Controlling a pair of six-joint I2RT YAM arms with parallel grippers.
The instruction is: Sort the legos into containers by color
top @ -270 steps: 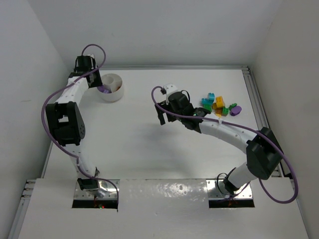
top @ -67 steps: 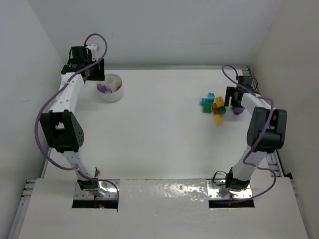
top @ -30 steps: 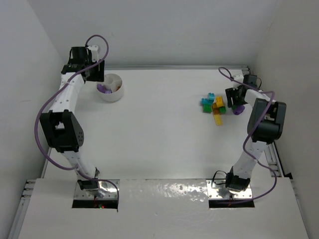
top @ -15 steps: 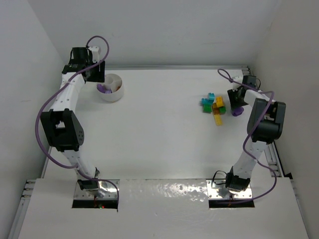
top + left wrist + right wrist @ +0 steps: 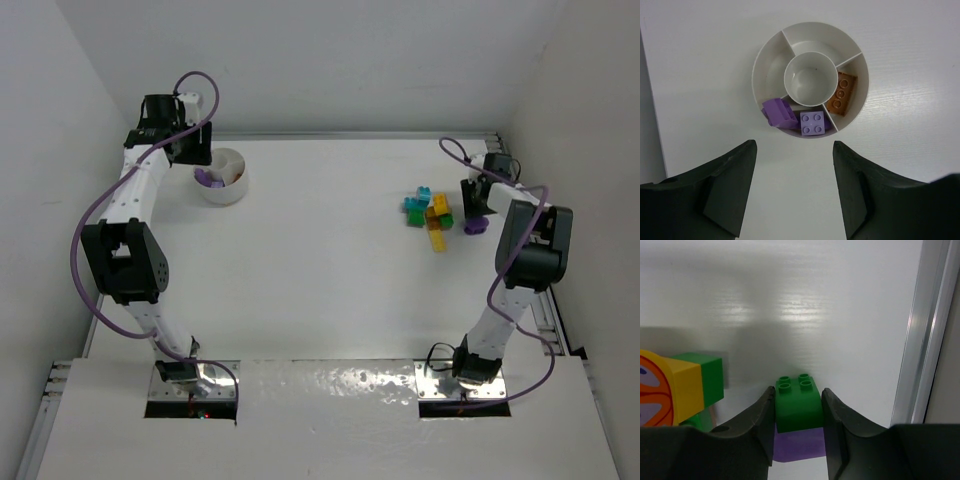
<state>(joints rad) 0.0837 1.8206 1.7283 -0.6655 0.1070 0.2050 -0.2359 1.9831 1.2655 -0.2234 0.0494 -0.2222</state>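
One green lego (image 5: 799, 412) in right hand (image 5: 798, 399)

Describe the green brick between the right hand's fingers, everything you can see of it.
The green brick is small, glossy plastic, with four round studs in a square at one end. It lies on its side, studs pointing away from the hand, with a purple piece at its other end. The right hand grips it, dark fingers pressed to both sides. It is clear of the yellow brick nearby and lies close to the metal rail. The top view hides it under the hand.
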